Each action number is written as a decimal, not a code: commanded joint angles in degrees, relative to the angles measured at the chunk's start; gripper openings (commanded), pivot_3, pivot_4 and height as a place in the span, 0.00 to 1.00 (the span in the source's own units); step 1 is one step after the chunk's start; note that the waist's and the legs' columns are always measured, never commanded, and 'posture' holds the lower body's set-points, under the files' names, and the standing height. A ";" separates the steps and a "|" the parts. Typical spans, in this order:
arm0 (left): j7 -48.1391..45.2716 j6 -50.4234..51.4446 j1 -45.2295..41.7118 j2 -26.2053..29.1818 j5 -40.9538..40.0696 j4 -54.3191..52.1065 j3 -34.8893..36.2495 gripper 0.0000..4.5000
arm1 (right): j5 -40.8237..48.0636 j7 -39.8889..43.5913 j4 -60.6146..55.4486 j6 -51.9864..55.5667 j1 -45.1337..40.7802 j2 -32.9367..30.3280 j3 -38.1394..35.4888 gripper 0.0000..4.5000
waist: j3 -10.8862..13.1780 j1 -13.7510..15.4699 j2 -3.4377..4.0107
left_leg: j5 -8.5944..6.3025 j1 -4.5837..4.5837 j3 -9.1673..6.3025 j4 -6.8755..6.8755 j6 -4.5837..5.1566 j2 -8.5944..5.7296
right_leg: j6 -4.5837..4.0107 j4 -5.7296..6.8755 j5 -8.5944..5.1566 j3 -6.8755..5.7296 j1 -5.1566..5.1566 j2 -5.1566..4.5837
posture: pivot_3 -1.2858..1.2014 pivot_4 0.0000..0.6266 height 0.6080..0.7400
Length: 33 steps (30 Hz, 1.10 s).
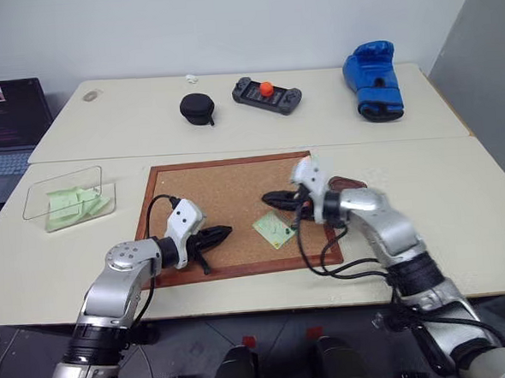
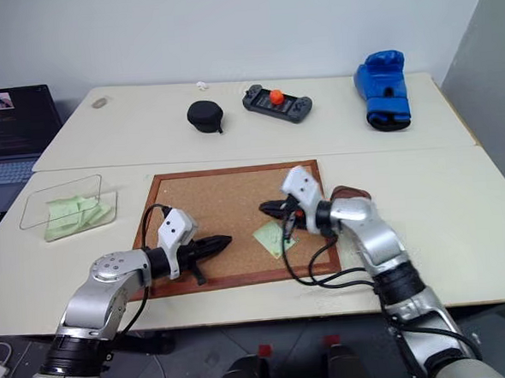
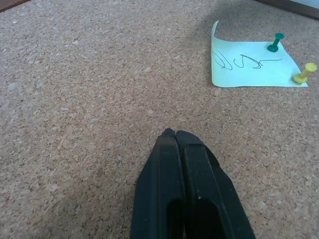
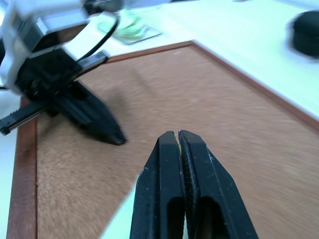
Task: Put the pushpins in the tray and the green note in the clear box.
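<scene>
Green note [image 3: 251, 63] on cork board [image 1: 227, 190] — green and yellow pushpins [image 3: 274, 43] clear from left wrist — both grippers [image 1: 223, 234] pressed together, left empty, right holding a pushpin.

Both eye views look forward and down from the head, over both arms, onto the cork board [image 1: 228, 203] and the tables beyond, sharing nearly the same scene. The left wrist view sits low and close over the cork, facing the green note [image 3: 251, 63]. The right wrist view looks across the same board toward the left gripper [image 4: 115, 138].
</scene>
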 commanded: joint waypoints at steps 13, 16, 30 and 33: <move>-0.70 -0.30 -1.65 -0.63 4.20 6.34 -4.96 0.00 | 1.43 -16.64 -3.73 14.07 6.03 -5.53 -15.23 0.00 | -0.55 -0.13 0.88 | 0.01 0.29 0.28 -0.02 0.05 -0.01 | 0.03 -0.03 -0.02 0.03 0.33 0.04 | 0.52 0.24 1.00; -1.05 -0.37 -1.82 -0.38 4.20 6.46 -4.80 0.00 | 1.68 -18.09 -1.04 13.51 5.48 -4.11 -15.67 0.00 | -0.55 -0.06 0.87 | 0.01 0.33 0.28 -0.02 0.05 -0.04 | 0.03 -0.08 -0.02 0.00 0.45 0.03 | 0.52 0.24 1.00; -1.34 -1.13 -1.43 0.05 4.48 6.54 -4.44 0.00 | -0.12 -20.13 4.41 8.02 4.60 -4.08 -14.18 0.49 | -0.55 -0.10 0.88 | 0.01 0.36 0.30 -0.03 0.05 -0.03 | 0.03 -0.09 -0.02 0.00 0.46 0.04 | 0.52 0.24 1.00; -1.45 -1.29 -1.64 -0.03 4.55 6.71 -4.56 0.00 | -0.03 -20.08 4.43 7.79 4.62 -4.24 -14.06 0.49 | -0.55 -0.10 0.87 | 0.01 0.36 0.31 -0.03 0.05 -0.03 | 0.03 -0.09 -0.02 0.01 0.46 0.04 | 0.52 0.24 1.00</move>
